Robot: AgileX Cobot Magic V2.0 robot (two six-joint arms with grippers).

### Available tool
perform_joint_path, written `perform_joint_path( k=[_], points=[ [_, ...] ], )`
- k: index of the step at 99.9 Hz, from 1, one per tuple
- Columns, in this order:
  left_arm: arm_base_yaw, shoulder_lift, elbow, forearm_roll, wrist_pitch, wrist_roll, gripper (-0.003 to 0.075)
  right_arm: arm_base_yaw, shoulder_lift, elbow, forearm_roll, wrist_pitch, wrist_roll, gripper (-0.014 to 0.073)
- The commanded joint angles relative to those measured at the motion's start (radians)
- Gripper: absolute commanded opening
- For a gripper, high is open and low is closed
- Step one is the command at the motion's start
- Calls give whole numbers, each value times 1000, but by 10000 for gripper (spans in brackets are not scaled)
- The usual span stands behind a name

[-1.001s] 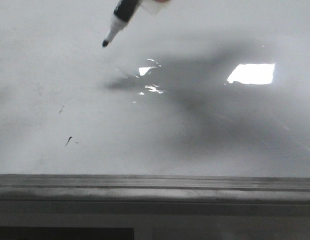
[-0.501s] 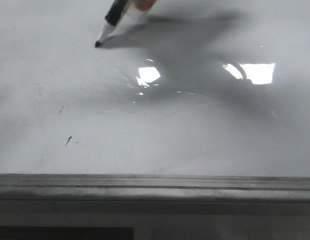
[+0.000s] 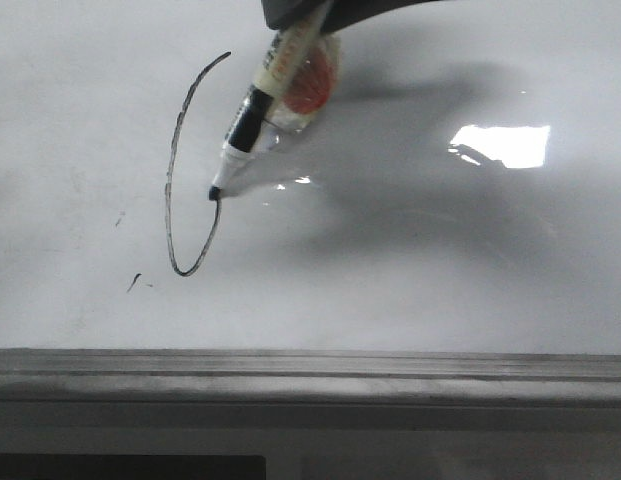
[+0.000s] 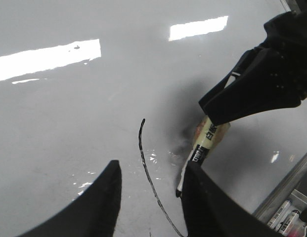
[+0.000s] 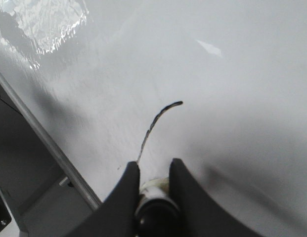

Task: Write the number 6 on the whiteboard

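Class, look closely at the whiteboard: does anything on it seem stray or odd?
Yes. Two tiny stray black ticks sit on the whiteboard, just left of the unfinished number 6; they belong to no stroke.

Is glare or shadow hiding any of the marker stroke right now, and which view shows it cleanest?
Front view: the glare patch sits well right of the number 6, which reads clearly; the marker casts a soft shadow to the right only. Left wrist view: bright glare bars lie far from the stroke, but the left gripper cuts off its lower end. Right wrist view: only the stroke's top shows, slightly soft.
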Motion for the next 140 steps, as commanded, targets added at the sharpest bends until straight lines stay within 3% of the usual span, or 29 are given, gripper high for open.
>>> perform_joint_path(
  k=[1,40,53,77,108,140],
  points=[
    [0,-1,-33,-5,-75,-8,262,11,30,-57,-28,-64,-24,-64],
    [-9,-1,-33,12,-48,-6,262,76,1,-64,-1,-76,-24,-64],
    [-97,35,-33,91,13,17,265,139,-4,-64,-13,-75,-33,-64],
    [-253,147,-30,90,-2,17,265,164,-6,-64,-13,-9,-33,-64],
    [-249,270,-30,90,-56,17,298,184,-6,-64,-7,33,-33,-64],
    [-249,365,-30,84,-134,17,270,184,-6,-64,-3,74,-33,-64]
  ],
)
